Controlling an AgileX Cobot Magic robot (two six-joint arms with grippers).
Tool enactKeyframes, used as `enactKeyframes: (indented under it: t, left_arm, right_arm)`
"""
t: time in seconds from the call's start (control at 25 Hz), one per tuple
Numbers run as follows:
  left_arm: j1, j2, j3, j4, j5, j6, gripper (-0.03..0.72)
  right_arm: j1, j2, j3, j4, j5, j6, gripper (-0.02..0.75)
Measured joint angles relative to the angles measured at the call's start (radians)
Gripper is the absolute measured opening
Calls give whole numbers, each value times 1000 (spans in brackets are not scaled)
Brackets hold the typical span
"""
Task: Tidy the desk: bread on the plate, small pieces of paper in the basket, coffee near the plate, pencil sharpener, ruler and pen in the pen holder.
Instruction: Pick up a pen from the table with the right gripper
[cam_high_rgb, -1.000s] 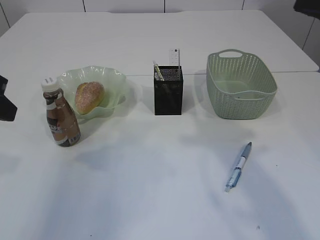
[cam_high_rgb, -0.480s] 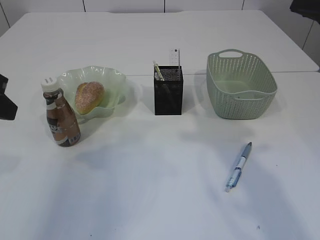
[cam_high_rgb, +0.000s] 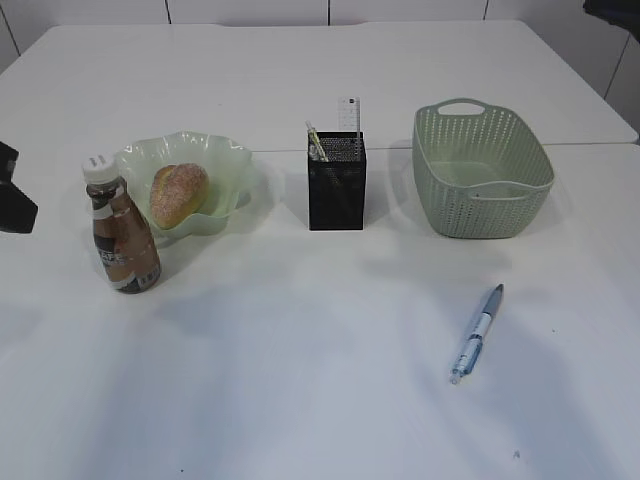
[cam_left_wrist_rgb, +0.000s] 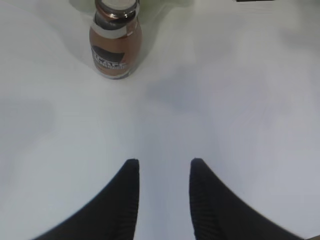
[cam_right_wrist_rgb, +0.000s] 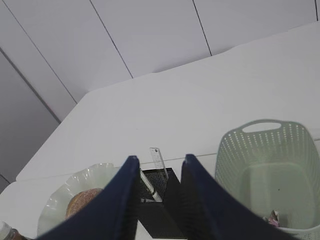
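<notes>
Nearest the camera, the pen (cam_high_rgb: 477, 333) lay loose on the bare desk (cam_high_rgb: 300, 380), well apart from everything else and pointing slantwise toward the basket (cam_high_rgb: 481, 183). It looked to be the one thing left out of place, and the likeliest trouble sat with it: a thin round barrel lying flat offers little to grip, so jaws coming down off-centre could roll it away or pinch only the tip and let it swing.

Further back on the left stood the coffee (cam_high_rgb: 121, 229), upright and just beside the plate (cam_high_rgb: 225, 165), with the bread (cam_high_rgb: 179, 194) resting on that plate. The left gripper (cam_left_wrist_rgb: 161, 167) hovered over empty desk short of the bottle, its jaws parted a little and holding nothing. A careless sweep from that side could tip the tall bottle (it has a narrow base).

In the middle stood the pen holder (cam_high_rgb: 336, 182), with the ruler (cam_high_rgb: 349, 115) and another pen-like stick already poking out of it. Dropping the pen in at a slant could catch the rim or those contents, or nudge the light mesh holder over.

The right gripper (cam_right_wrist_rgb: 157, 162) hung high at the right side, jaws slightly apart and empty. Something small lay in the basket's corner in the right wrist view, too small to name.
</notes>
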Motion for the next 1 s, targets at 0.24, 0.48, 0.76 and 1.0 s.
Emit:
enactKeyframes:
  t: [0.24, 0.48, 0.76, 1.0]
  left_arm:
    - [0, 0, 0, 0, -4, 0, 239]
    - [0, 0, 0, 0, -9, 0, 239]
    - [0, 0, 0, 0, -21, 0, 239]
    - [0, 0, 0, 0, -24, 0, 239]
  right_arm:
    - [0, 0, 32, 206, 15, -226, 237]
    - [0, 1, 60, 268, 16, -303, 237]
    - [0, 2, 94, 413, 13, -421, 237]
    - [0, 3, 121, 482, 13, -444, 236]
